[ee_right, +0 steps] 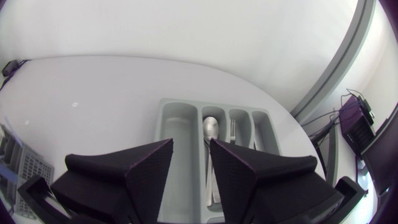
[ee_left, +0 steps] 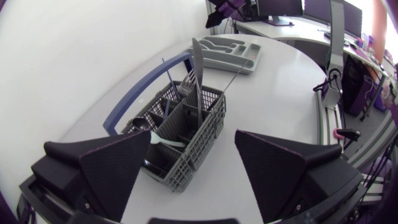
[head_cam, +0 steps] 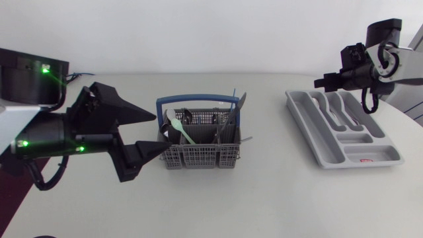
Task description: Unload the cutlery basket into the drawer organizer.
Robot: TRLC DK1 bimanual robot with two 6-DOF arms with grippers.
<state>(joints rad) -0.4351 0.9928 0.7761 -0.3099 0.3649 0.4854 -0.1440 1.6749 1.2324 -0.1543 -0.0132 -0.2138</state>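
My left pincer [head_cam: 160, 132] stands wide open at the near end of the cutlery basket [head_cam: 198, 158], and it holds nothing. From above, its two wedge fingers point at the basket's short side. One tip is beside the blue handle [head_cam: 198, 100] and the other is at the basket's lower corner, though I cannot tell whether that tip touches the mesh. In my left wrist view the grey basket sits just ahead of the pincer, its near end roughly level with the fingertips.

The basket sits near the middle of the white table [head_cam: 264, 205] and still holds cutlery. A pale green spoon [head_cam: 184, 131] leans in the compartment nearest my left pincer, with a dark rounded utensil [ee_left: 140, 122] beside it. A knife [ee_left: 197, 74] stands upright further along, its blade rising above the rim.

My right pincer [ee_right: 191, 146] hangs above the grey drawer organizer [head_cam: 310, 142], well away from the basket. Its fingers are only a narrow gap apart, with nothing between them. Through that gap I see the organizer's long compartments, and a metal spoon [ee_right: 211, 127] lies in the second one from the wide end slot. From above, more cutlery shows in the organizer's long slots, but I cannot make out each piece
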